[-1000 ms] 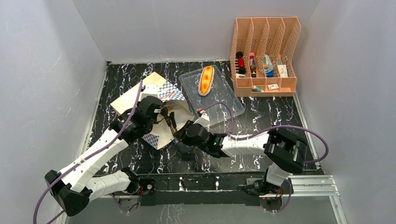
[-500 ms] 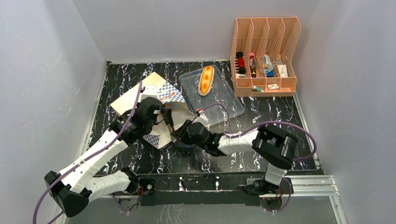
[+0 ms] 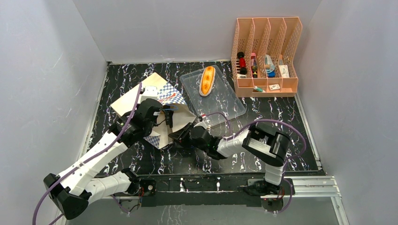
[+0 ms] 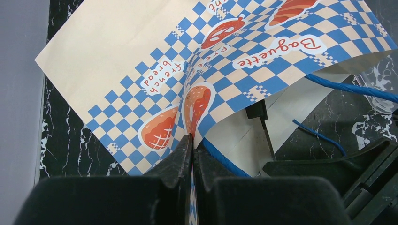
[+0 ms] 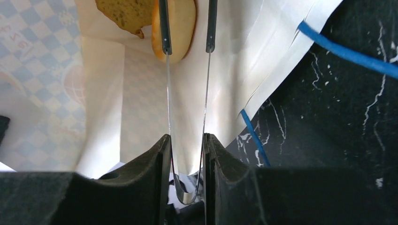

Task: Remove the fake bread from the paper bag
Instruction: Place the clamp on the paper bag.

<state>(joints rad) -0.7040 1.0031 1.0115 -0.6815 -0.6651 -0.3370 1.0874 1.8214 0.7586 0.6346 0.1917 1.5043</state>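
The paper bag (image 3: 151,91) lies on its side at the table's left, tan with a blue-and-white checkered band (image 4: 263,61). My left gripper (image 4: 192,140) is shut on the bag's upper rim and holds the mouth open. My right gripper (image 5: 184,145) is shut on metal tongs (image 5: 168,93) that reach into the bag. Inside lie a golden piece of fake bread (image 5: 180,21) and a brown roll (image 5: 124,11). One black tong tip lies across the golden piece, the other just off its right edge. A long orange-tan bun (image 3: 207,79) rests on the clear tray (image 3: 227,103).
A peach desk organizer (image 3: 265,56) with small items stands at the back right. Blue cord handles (image 5: 345,52) trail from the bag's mouth onto the black marbled table (image 3: 281,112). Grey walls enclose the table on three sides.
My right arm has pushed left, carrying the tongs deeper into the bag's mouth. The left gripper keeps its hold on the rim.
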